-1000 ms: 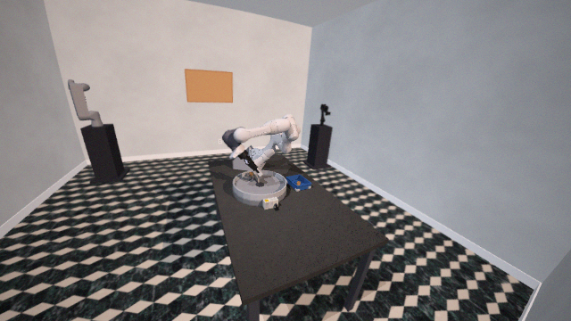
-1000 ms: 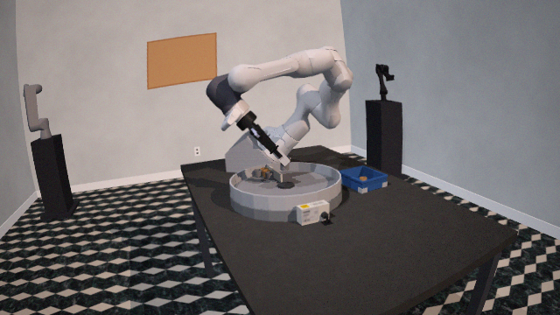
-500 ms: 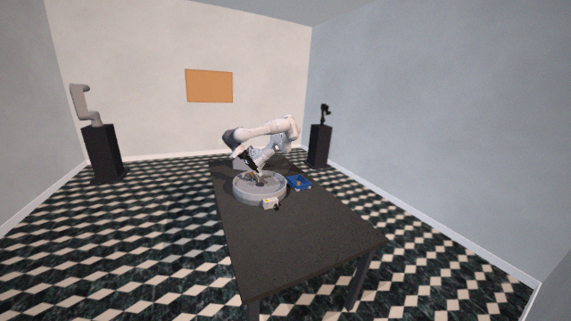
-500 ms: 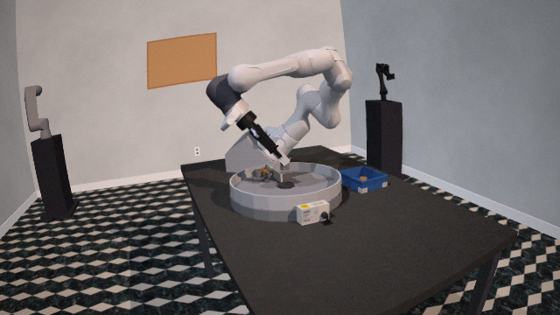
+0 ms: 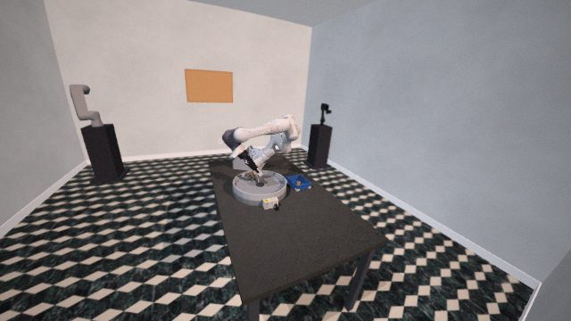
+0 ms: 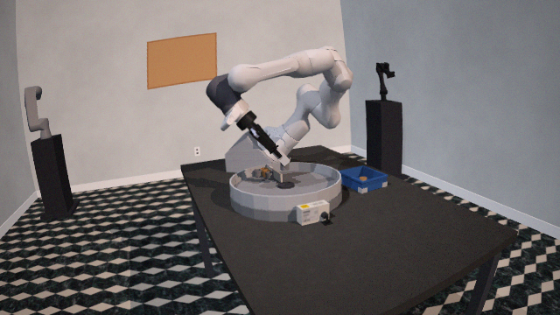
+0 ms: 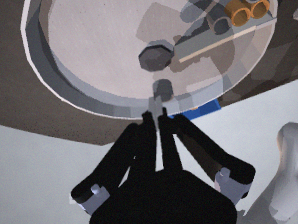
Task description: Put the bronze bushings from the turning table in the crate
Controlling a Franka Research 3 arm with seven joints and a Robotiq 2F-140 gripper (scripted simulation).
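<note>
My gripper (image 5: 257,171) (image 6: 280,156) (image 7: 156,103) is shut over the turning table (image 5: 250,196) (image 6: 262,205), its fingertips nearly together. A dark grey, steel-looking bushing (image 7: 163,90) sits at the tips, above the table surface; its bore is not visible. Two bronze bushings (image 7: 240,16) (image 7: 259,8) stand behind the divider in the wrist view, beside a steel bushing (image 7: 219,25). Others there are blurred. The blue crate (image 5: 303,187) (image 6: 372,185) (image 7: 209,109) stands right of the turning table, with a bronze bushing (image 5: 299,183) (image 6: 363,178) inside.
A raised divider (image 6: 279,176) (image 7: 220,46) stands on the turning table near the dark centre hub (image 6: 286,185) (image 7: 156,57). The turning table has a raised round wall. A small white box (image 5: 270,203) (image 6: 311,214) with a black part stands at its front.
</note>
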